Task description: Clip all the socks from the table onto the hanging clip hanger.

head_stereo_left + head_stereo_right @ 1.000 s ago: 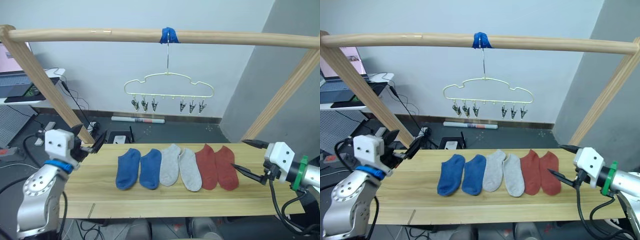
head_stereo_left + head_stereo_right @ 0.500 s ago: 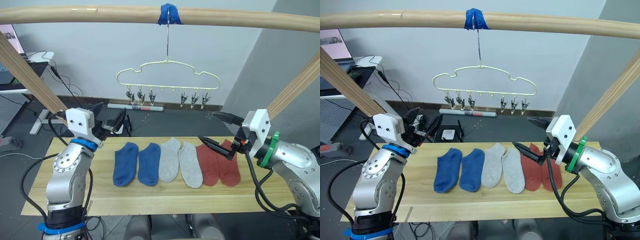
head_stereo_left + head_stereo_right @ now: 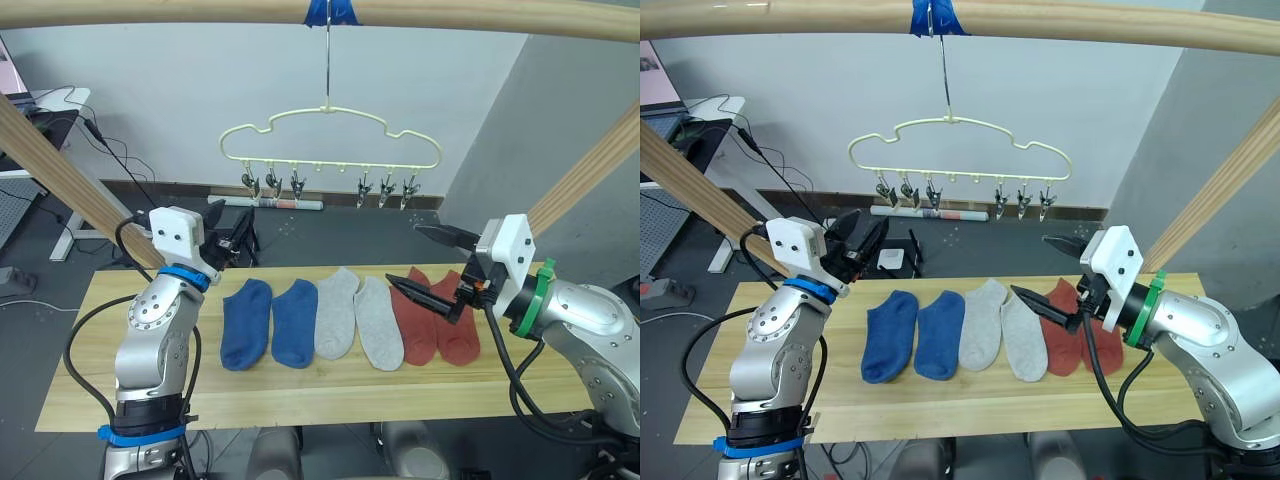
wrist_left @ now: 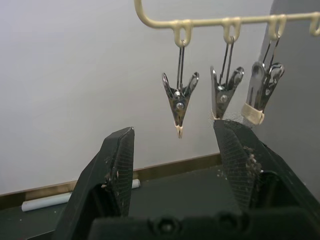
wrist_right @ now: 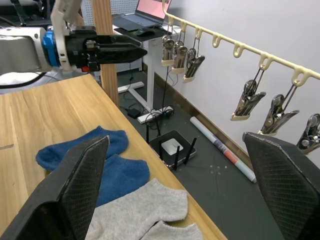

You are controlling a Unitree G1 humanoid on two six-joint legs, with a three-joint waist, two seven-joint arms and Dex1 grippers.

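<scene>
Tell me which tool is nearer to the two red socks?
Right. The right tool hovers open high above the red socks; the left tool is open at the table's far-left edge, beyond the blue socks.

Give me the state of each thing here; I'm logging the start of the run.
Blue socks: flat on the table, unclipped.
Grey socks: flat, unclipped.
Red socks: flat, unclipped.
Clip hanger: hanging from the pole, all clips bare.
Table: holding all six socks.
Left gripper: open, raised, holding nothing.
Right gripper: open, above the red socks, holding nothing.
</scene>
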